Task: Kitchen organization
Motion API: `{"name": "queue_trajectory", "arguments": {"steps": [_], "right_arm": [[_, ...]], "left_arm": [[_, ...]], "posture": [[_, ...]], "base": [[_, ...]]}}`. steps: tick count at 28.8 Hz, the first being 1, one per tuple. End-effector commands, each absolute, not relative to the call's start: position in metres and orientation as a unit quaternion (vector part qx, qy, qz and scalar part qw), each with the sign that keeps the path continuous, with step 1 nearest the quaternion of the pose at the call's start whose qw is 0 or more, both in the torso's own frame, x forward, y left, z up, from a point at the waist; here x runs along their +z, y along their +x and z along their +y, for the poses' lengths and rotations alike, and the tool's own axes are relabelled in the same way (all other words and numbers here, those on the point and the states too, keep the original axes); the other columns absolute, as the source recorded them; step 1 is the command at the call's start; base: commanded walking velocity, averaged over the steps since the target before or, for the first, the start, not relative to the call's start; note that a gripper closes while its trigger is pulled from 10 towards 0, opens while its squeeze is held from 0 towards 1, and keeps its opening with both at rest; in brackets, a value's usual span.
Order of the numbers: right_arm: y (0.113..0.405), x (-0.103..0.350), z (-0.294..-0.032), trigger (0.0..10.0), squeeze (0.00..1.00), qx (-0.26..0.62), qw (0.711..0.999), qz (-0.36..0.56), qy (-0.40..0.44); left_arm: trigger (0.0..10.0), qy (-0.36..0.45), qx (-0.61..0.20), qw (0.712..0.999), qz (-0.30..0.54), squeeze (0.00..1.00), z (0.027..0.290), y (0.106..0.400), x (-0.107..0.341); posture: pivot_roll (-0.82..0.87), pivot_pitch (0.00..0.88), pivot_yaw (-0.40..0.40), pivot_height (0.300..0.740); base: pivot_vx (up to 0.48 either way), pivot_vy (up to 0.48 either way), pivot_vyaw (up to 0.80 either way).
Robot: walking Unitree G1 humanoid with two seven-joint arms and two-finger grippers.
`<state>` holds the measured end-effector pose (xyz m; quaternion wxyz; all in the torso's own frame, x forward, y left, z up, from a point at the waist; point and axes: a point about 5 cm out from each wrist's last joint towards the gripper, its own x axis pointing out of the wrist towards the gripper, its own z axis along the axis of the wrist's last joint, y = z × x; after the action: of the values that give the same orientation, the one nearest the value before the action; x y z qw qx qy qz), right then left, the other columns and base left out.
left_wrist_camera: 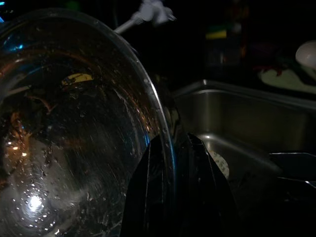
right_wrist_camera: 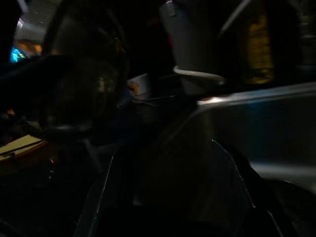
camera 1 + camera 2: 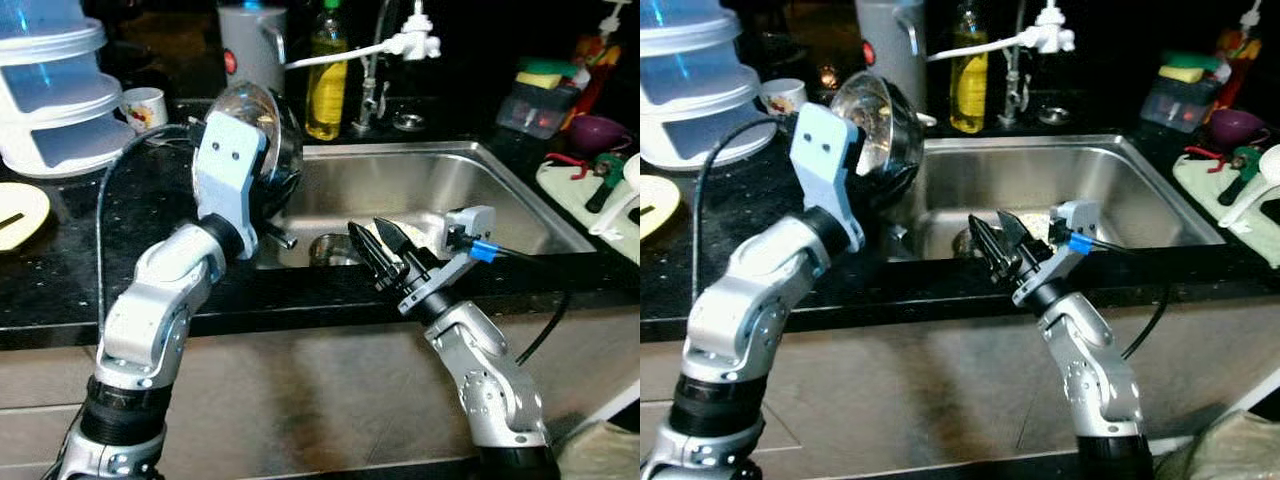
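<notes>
A shiny metal bowl (image 3: 875,125) is held up on its edge at the left rim of the sink (image 3: 420,195), tilted nearly upright so its hollow faces away from the basin. Its inside (image 1: 74,143) is wet, speckled with water drops and bright glints. The left gripper (image 1: 173,197) pinches its rim, one black finger on either side of the thin edge.

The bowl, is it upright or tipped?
Tipped: the bowl stands on edge above the sink's left rim, the left claw pinching its rim.
</notes>
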<state>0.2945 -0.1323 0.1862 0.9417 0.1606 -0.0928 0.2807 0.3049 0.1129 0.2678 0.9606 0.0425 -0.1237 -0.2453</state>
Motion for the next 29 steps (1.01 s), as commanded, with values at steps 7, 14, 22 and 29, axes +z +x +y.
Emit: {"name": "queue_trajectory", "arguments": {"steps": [7,14,22,29], "right_arm": [[0.295,0.186,-0.132,10.0,0.00,0.280,0.942,-0.092,0.158],[0.297,0.187,-0.133,10.0,0.00,0.276,0.944,-0.094,0.157],[0.297,0.189,-0.136,10.0,0.00,0.269,0.945,-0.097,0.158],[0.293,0.190,-0.139,10.0,0.00,0.261,0.948,-0.098,0.153]], "left_arm": [[10.0,0.066,-0.248,0.956,-0.141,0.00,0.119,0.314,0.276],[10.0,0.150,-0.298,0.939,-0.080,0.00,0.125,0.336,0.253],[10.0,0.199,-0.364,0.906,-0.078,0.00,0.123,0.350,0.241],[10.0,0.098,-0.450,0.885,-0.072,0.00,0.115,0.364,0.236]], "posture": [[-0.07,0.000,-0.040,0.740],[-0.08,0.000,-0.033,0.740],[-0.09,0.000,-0.022,0.740],[-0.13,0.000,-0.009,0.740]], "base": [[0.000,0.000,0.00],[0.000,0.000,0.00],[0.000,0.000,0.00],[0.000,0.000,0.00]]}}
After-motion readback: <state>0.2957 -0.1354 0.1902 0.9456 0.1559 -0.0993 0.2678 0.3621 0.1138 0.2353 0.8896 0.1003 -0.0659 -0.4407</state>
